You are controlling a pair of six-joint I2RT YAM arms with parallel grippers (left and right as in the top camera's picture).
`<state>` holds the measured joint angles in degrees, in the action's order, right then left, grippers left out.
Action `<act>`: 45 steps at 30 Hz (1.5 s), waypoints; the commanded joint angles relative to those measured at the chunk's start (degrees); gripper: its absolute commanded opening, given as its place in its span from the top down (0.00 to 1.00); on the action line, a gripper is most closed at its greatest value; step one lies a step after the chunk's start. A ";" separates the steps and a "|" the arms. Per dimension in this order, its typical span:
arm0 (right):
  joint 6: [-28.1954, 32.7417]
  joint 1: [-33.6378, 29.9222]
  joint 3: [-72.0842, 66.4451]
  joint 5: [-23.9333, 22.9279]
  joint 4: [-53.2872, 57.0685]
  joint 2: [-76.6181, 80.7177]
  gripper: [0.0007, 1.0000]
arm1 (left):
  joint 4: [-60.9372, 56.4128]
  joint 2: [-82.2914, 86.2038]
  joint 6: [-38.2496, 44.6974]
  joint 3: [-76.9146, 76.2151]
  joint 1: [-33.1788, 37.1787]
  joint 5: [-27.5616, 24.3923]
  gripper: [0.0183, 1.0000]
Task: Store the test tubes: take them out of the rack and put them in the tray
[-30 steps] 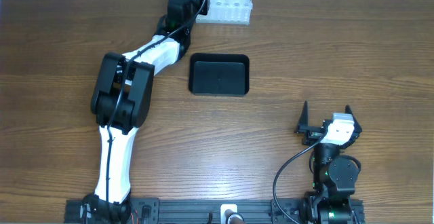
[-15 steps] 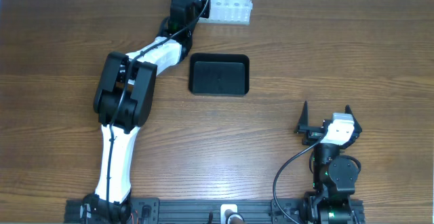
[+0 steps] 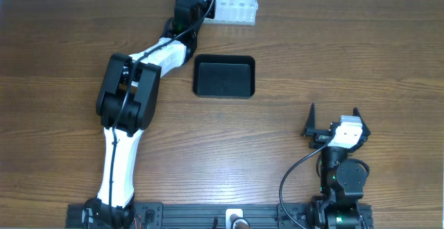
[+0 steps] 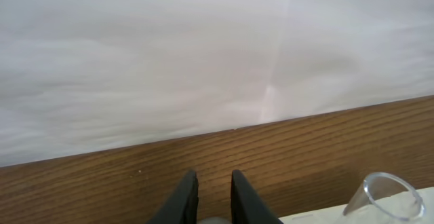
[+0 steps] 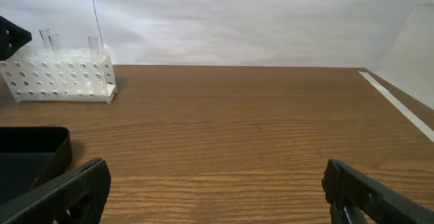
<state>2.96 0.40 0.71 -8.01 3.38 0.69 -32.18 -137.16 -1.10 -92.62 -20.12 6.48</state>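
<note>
Item 1, left gripper: we record its 2 fingers drawn close with a narrow gap between them. A pale rounded thing, the gripped tube, sits at the base of that gap. We judge the fingers clamped on it, since the gap suits a tube's width, though little of the tube is seen. Item 2, neighbouring tube: open rim, upright, just beside that gripper, and so the thing most easily knocked. Item 3, rack: white, perforated, at the far edge of the table near the pale wall; the left arm reaches to its left end. From the right wrist view we count 3 test tubes standing upright above its top. Item 4, tray: black, shallow, lying between the rack and the arm bases and near the rack, which we take as placed for a short carry. We see no tube in it, so we judge the task to be at its 1st removal. A straight upward lift would clear the hole without tipping the rack. Item 5, right gripper: fingers wide apart, holding nothing, low by its own base, well apart from rack and tray. We judge it parked there to leave the way free.
</note>
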 commanded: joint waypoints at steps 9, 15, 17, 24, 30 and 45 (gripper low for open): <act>-0.11 -0.33 -0.42 0.24 0.09 -0.35 0.01 | -2.03 -1.07 0.17 -1.27 -0.39 0.66 0.90; -0.11 -0.33 -0.42 0.26 0.09 -0.35 0.01 | -4.33 0.15 0.20 -1.27 -0.79 0.68 0.91; -0.11 -0.33 -0.42 0.24 0.09 -0.35 0.01 | -4.28 1.57 0.22 -1.27 -0.76 0.68 0.92; -0.11 -0.33 -0.42 0.24 0.07 -0.35 0.01 | -2.60 9.90 1.14 -1.27 -0.66 0.72 0.95; -0.11 -0.33 -0.42 0.24 0.07 -0.35 0.01 | 2.23 17.51 2.19 -1.27 -0.66 0.70 0.95; -0.11 -0.33 -0.42 0.26 0.09 -0.35 0.01 | 52.02 24.76 -22.43 -1.25 -3.98 0.70 0.98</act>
<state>3.03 0.40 0.71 -8.01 3.38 0.69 16.01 -112.33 -15.14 -93.82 -22.90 6.68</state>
